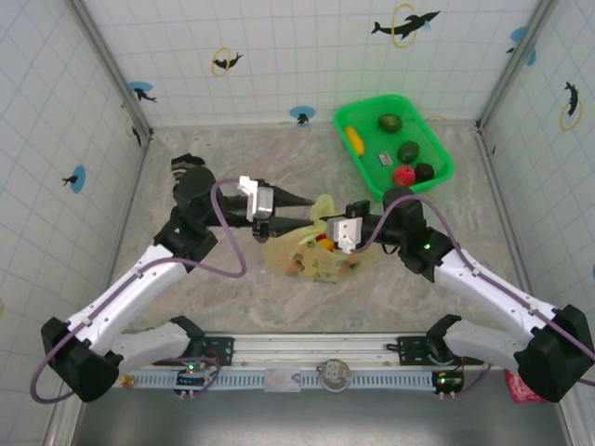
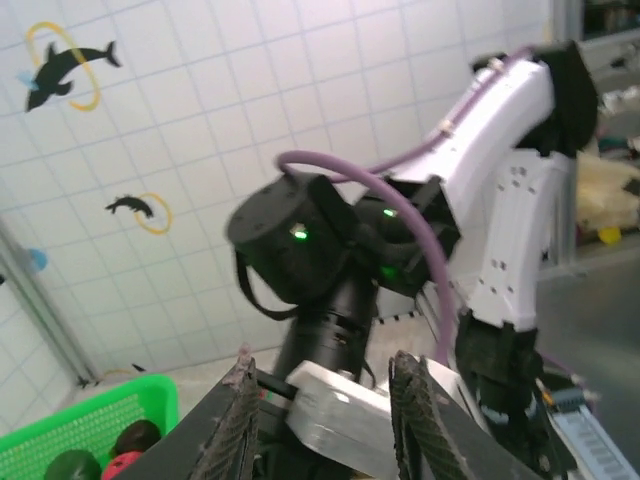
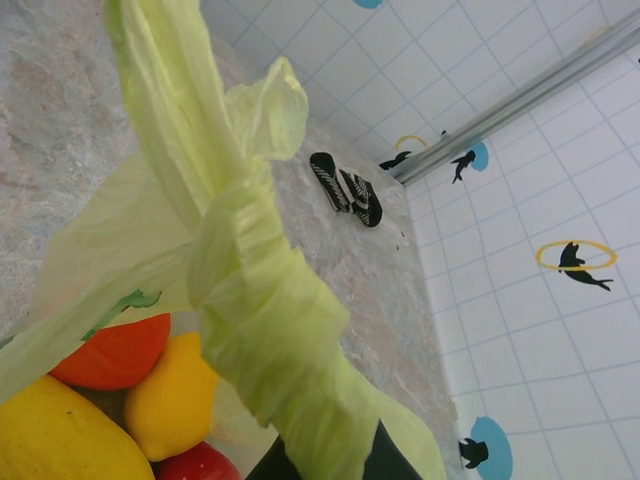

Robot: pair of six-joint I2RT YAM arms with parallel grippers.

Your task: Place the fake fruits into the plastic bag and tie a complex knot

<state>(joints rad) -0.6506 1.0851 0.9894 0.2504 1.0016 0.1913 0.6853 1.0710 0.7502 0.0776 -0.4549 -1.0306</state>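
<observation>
The pale-yellow plastic bag (image 1: 311, 253) lies mid-table with fake fruits inside: an orange one (image 3: 115, 350), a yellow one (image 3: 170, 395) and a red one (image 3: 195, 465). Its handles are twisted into a knot (image 3: 235, 235), and a loop end (image 1: 323, 203) sticks up. My right gripper (image 1: 337, 230) is shut on the twisted handle (image 3: 290, 370) just above the fruits. My left gripper (image 1: 302, 211) hovers above the bag, near its handle. It is open, and its fingers (image 2: 240, 420) have nothing between them.
A bright green basket (image 1: 437, 139) at the back right holds more fruits, among them a green one (image 1: 390, 123), a yellow one (image 1: 354, 139) and a red one (image 1: 403, 175). A striped black-and-white sock (image 3: 345, 190) lies near the back left corner post.
</observation>
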